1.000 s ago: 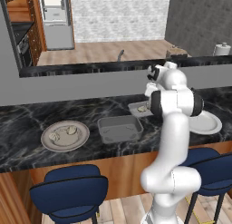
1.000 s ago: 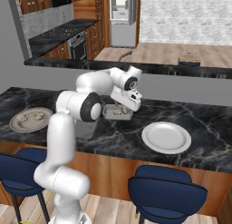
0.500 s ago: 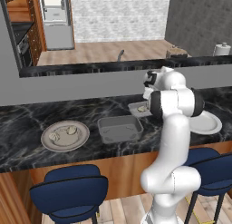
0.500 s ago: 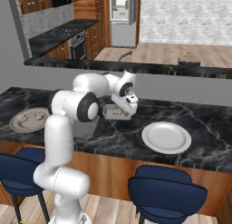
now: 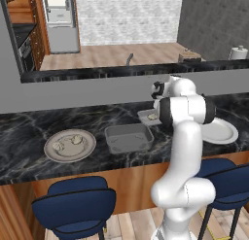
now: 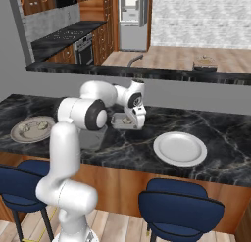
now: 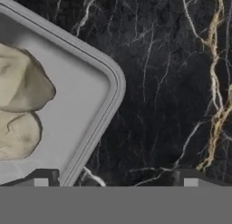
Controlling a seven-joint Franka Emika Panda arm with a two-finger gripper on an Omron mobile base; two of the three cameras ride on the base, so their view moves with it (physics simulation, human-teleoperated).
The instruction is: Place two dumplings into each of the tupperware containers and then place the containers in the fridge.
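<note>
Pincer (image 7: 115,182) points straight down, jaws spread wide.

Smaller tupperware container (image 5: 147,116) partly hidden behind the arm's upper link; cut off at left and bottom edges in the hand view. Two dumplings (image 7: 18,105) inside, cropped at the left edge. Dumplings on the round plate (image 5: 69,145) too small to count.

Black marble counter with pale veining (image 5: 29,125), long and flat. Resting directly on it:
- round beige plate (image 5: 70,145) at the left;
- larger dark grey rectangular lidless tray (image 5: 128,138) at mid-counter;
- smaller light grey tray (image 6: 122,121) just behind it;
- round white plate (image 6: 180,148) at the right, set apart from the trays.
</note>
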